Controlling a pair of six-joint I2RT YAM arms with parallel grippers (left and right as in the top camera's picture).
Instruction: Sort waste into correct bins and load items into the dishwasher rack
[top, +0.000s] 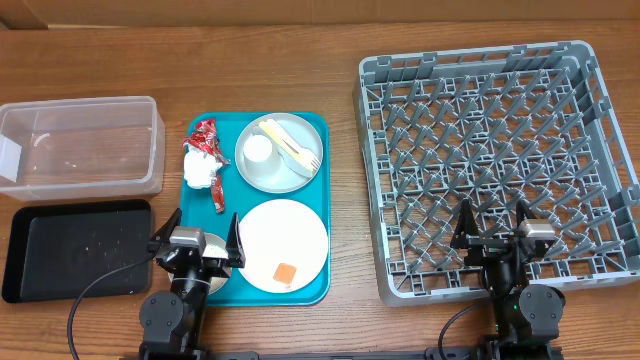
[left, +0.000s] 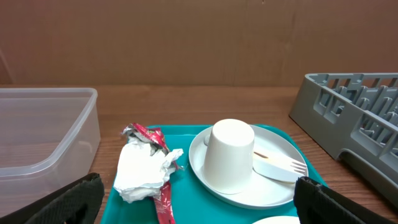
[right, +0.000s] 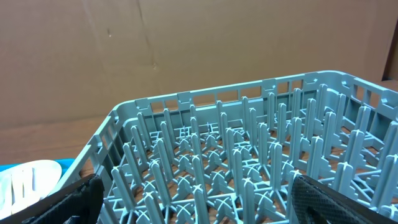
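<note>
On the teal tray (top: 315, 200), a grey plate (top: 290, 172) carries an upturned white cup (top: 259, 148) and a pale yellow fork (top: 298, 150). A white plate (top: 283, 235) holds an orange cube (top: 285, 272). At the tray's left lie a crumpled napkin (top: 198, 170) and a red wrapper (top: 207, 133). My left gripper (top: 200, 228) hangs open over the tray's near left corner, facing the napkin (left: 144, 171), wrapper (left: 149, 135) and cup (left: 229, 155). My right gripper (top: 493, 218) stands open over the near edge of the grey dishwasher rack (top: 495, 165), its pegs (right: 249, 155) ahead.
A clear tub (top: 80, 145) sits at the far left with a black tray (top: 75, 250) in front of it. The clear tub's corner (left: 43, 134) and the rack's wall (left: 351, 121) flank the left wrist view. A brown board closes the back.
</note>
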